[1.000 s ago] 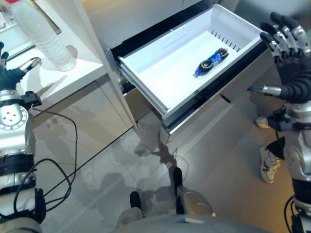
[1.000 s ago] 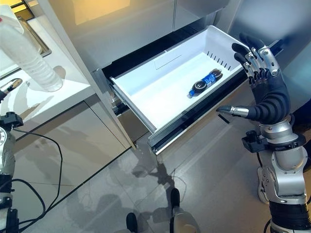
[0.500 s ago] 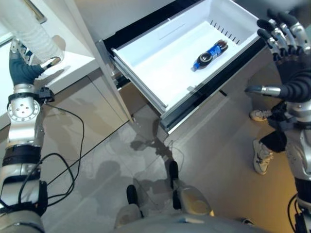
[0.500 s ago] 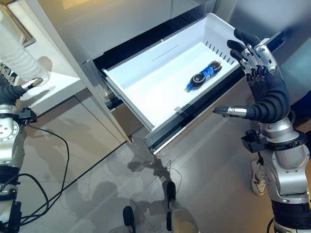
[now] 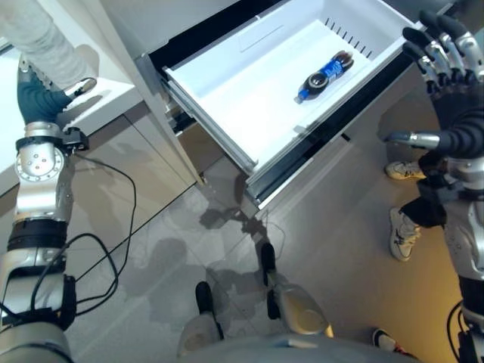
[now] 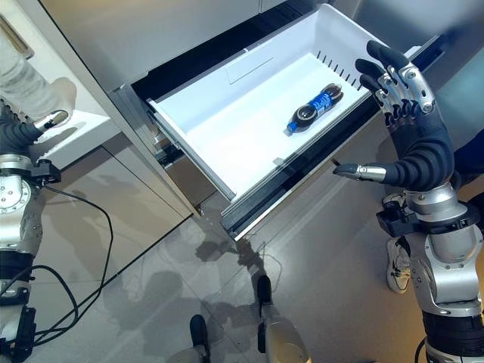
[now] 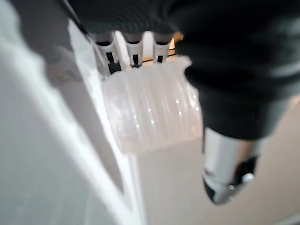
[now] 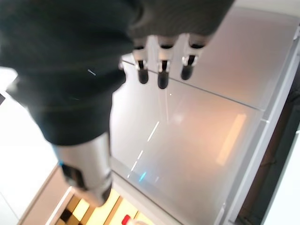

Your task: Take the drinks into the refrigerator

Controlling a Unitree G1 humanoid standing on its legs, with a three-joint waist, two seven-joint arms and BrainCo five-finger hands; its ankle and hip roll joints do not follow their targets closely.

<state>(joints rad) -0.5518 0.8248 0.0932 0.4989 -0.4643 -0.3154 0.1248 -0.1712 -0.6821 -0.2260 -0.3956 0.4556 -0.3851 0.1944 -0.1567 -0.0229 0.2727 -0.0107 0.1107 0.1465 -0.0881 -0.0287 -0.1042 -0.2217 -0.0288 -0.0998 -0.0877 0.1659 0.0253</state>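
Already the left hand (image 5: 38, 102) is open beside a clear bottle (image 7: 152, 110) on the bench (image 5: 106, 106); a loose grip risks tipping it. The right hand (image 6: 412, 128) is hanging released beside the drawer (image 6: 227, 144).

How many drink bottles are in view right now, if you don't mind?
2: a dark bottle lying in the open white drawer, and a clear bottle on the counter at the left hand.
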